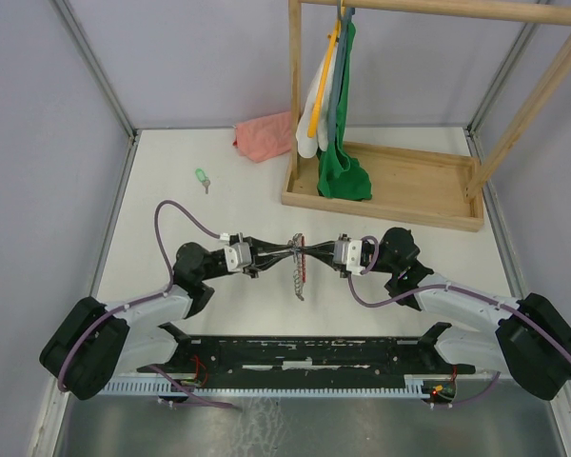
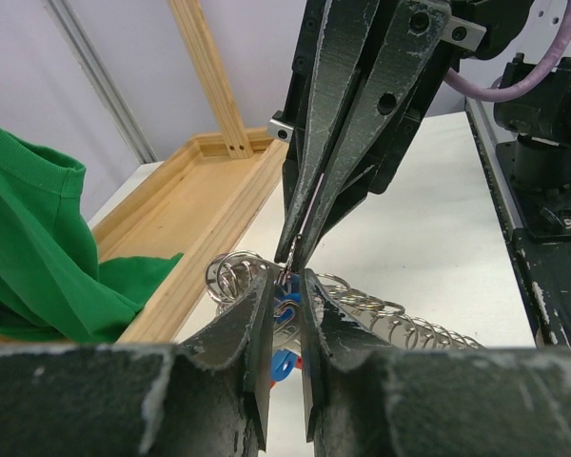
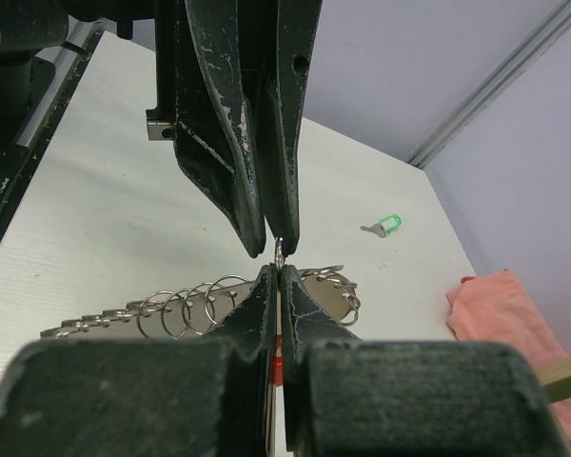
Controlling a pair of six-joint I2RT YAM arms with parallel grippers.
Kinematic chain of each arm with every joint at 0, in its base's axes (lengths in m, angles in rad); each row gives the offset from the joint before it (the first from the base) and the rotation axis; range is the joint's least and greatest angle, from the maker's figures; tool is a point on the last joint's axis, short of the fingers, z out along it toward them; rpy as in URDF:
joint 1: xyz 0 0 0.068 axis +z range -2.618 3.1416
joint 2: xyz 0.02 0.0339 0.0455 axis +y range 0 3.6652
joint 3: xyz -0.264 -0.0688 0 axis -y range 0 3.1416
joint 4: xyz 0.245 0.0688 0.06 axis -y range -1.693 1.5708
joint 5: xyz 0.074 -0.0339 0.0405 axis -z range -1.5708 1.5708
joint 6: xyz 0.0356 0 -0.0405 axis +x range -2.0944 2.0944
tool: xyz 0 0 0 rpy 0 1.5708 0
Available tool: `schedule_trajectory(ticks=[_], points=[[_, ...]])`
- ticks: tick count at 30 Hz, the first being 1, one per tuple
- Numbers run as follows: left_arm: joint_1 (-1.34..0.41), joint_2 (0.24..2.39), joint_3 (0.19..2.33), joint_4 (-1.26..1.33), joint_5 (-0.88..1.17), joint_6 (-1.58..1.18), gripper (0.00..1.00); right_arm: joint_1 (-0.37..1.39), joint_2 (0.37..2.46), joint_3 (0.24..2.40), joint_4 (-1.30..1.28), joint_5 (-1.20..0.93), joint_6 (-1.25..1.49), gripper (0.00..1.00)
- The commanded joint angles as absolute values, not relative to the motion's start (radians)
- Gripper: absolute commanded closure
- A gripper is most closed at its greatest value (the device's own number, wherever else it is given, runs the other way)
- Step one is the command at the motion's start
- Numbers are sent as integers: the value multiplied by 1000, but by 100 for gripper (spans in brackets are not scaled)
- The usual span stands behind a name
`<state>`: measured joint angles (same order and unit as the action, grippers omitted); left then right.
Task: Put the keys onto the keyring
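Top view looks down on the table (image 1: 162, 181); close wrist views face each other, sharing the keyring (image 2: 400, 328)

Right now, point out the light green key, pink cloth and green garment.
Small light green plastic-headed key (image 1: 201, 175): top view, its oval head.
Crumpled pink cloth (image 1: 265, 136): top view, its middle.
Hanging green fabric garment (image 1: 344, 176): top view, its bunched lower end.

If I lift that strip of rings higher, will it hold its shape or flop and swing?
Probably holds its shape: the keyring is many loops along a stiff strip, sticking out straight from where the left gripper and right gripper meet. Unlikely to flop, though only one end looks pinched. Its thin, smooth wire may slip in the grip.
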<state>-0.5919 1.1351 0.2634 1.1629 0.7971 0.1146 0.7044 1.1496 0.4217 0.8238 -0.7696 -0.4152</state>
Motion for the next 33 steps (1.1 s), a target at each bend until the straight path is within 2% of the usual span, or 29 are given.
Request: schedule_trajectory(ticks=[1, 12, 14, 17, 21, 24, 27, 33], points=[[-597, 1155, 306, 1210, 828, 142, 78, 704, 1147, 430, 924, -802, -393, 99], [-600, 1202, 325, 1183, 864, 139, 81, 706, 1156, 435, 926, -822, -382, 99], [-600, 1210, 328, 1178, 876, 138, 84, 706, 1154, 433, 929, -819, -382, 99], [-600, 1208, 329, 1165, 885, 141, 95, 706, 1152, 433, 919, -812, -385, 99], [-599, 1149, 355, 1002, 876, 191, 97, 707, 1134, 449, 798, -772, -424, 98], [-601, 1066, 412, 680, 829, 281, 97, 707, 1078, 473, 618, -731, -450, 88], [-605, 990, 463, 456, 759, 346, 97, 706, 1022, 535, 341, -693, -503, 70], [-692, 965, 581, 130, 542, 430, 97, 707, 1001, 645, 55, -655, -565, 55]])
